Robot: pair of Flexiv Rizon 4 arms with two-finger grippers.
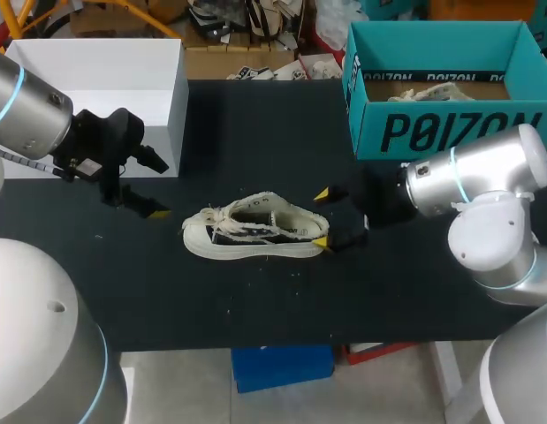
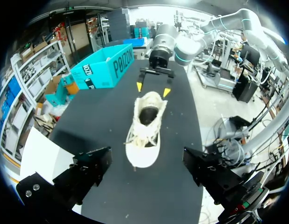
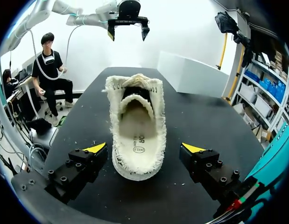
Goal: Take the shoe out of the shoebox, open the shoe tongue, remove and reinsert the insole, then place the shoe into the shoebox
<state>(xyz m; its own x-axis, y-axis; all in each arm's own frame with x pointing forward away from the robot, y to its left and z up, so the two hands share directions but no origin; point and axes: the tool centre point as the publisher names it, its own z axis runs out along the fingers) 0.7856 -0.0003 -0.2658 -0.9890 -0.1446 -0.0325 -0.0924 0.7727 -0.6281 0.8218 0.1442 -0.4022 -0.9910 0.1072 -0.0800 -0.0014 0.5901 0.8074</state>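
Observation:
A cream canvas shoe (image 1: 255, 230) with a dark side stripe lies on the black table, toe toward my left arm. My right gripper (image 1: 322, 217) is open, with one yellow tip on each side of the heel and small gaps to it. The right wrist view looks into the shoe (image 3: 137, 130) from the heel, with its insole (image 3: 135, 142) lying inside and my right gripper (image 3: 144, 149) straddling it. My left gripper (image 1: 158, 185) hangs open a short way beyond the toe. In the left wrist view the shoe (image 2: 145, 126) lies ahead of my left gripper (image 2: 149, 170).
The teal shoebox (image 1: 370, 115) stands open at the back right with pale contents inside. A white box (image 1: 105, 97) sits at the back left, behind my left arm. Black tabletop (image 1: 255, 300) stretches in front of the shoe to the near edge.

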